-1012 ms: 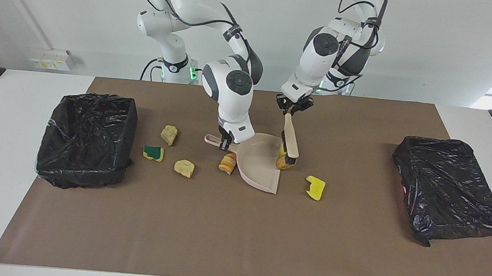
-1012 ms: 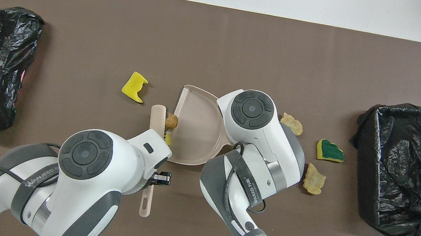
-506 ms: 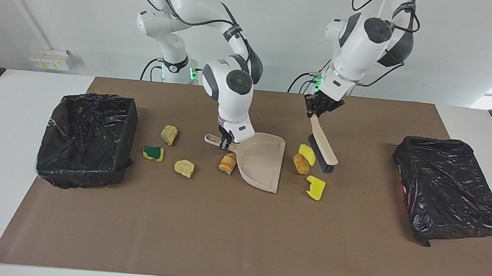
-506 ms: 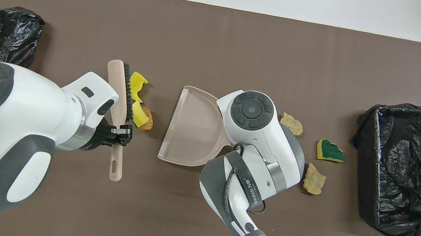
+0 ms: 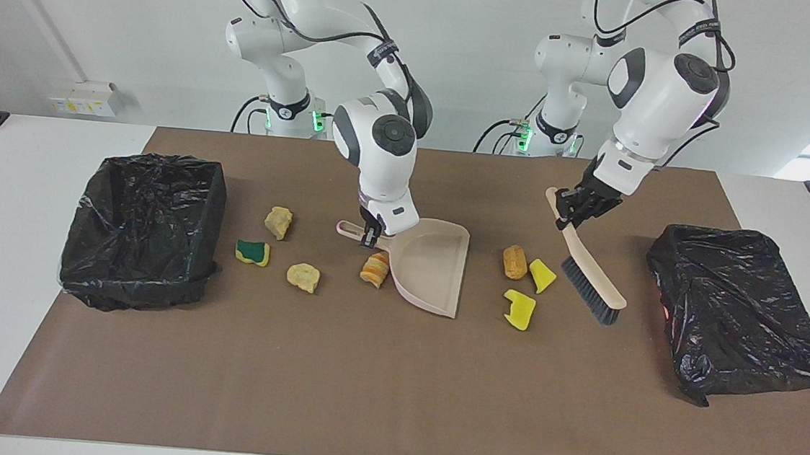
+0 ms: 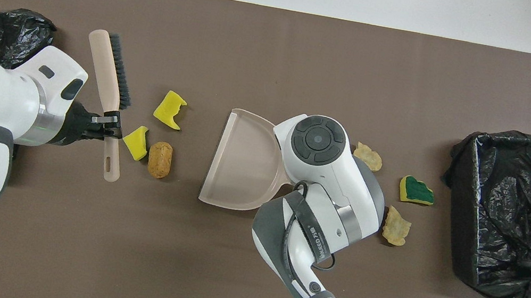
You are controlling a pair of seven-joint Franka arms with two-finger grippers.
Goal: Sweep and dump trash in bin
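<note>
Seven trash scraps lie on the brown mat (image 5: 378,384). Toward the left arm's end sit a brown bread-like lump (image 5: 514,262), a yellow sponge wedge (image 5: 541,275) just beside it, and a notched yellow sponge bit (image 5: 519,309) a little farther from the robots. Toward the right arm's end, a striped bread-like lump (image 5: 375,268) touches the outer wall of the beige dustpan (image 5: 431,266); then come a tan lump (image 5: 303,277), a green-and-yellow sponge (image 5: 253,252) and another tan lump (image 5: 278,222), the last nearest the robots.

The right gripper (image 5: 370,233) is pinched on the dustpan's handle, the pan resting on the mat with its open mouth facing the three scraps at the left arm's end.

The left gripper (image 5: 574,206) is clamped on the handle of the beige brush (image 5: 590,265), which is held up with its dark bristles well above the mat, between the yellow wedge and a crumpled black bag (image 5: 738,311).

An open bin lined in black plastic (image 5: 145,229) stands at the right arm's end of the mat.
</note>
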